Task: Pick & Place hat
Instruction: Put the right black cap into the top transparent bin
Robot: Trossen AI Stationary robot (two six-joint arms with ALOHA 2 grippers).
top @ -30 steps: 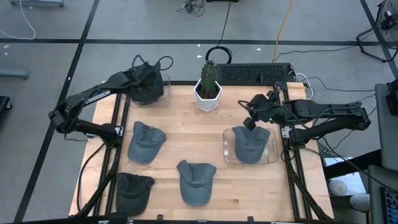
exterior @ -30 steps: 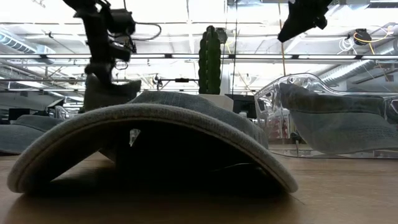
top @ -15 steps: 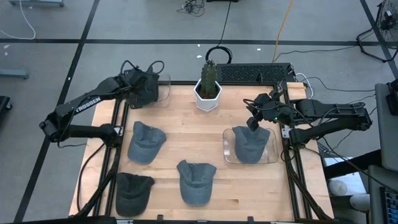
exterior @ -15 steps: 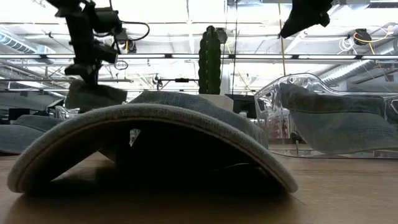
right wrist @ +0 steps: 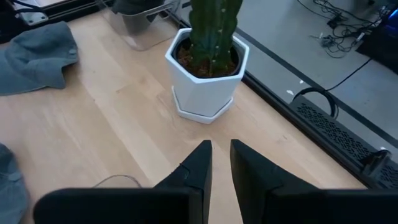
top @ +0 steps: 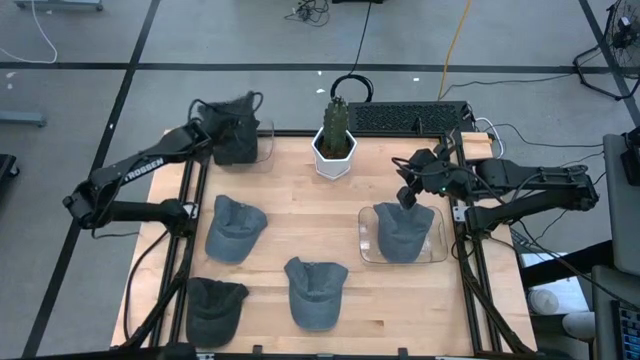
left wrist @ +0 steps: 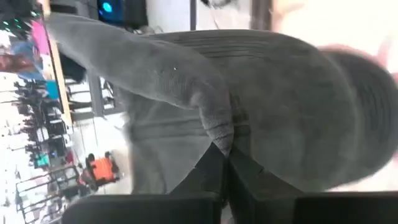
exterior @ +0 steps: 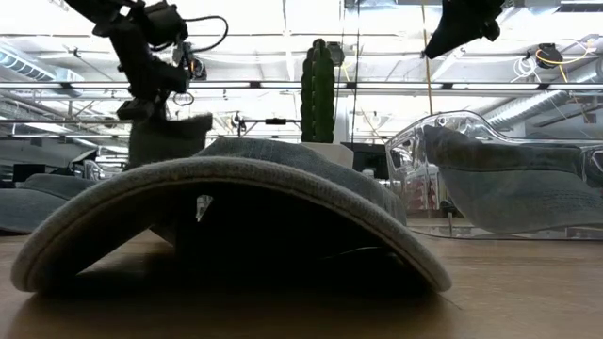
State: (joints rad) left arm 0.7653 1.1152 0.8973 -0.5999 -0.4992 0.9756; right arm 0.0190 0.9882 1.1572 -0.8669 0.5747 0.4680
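While its soft grey fabric bunches at the crown, a dark grey cap hangs pinched in the closed left tool, raised over the worktop corner well left of the potted cactus. Beneath it sits a clear container. Right of the cactus, the right tool hovers, fingers narrowly parted and empty, above a grey cap in a clear tray. Three more caps lie in front of the cactus, nearer the worktop's front edge.
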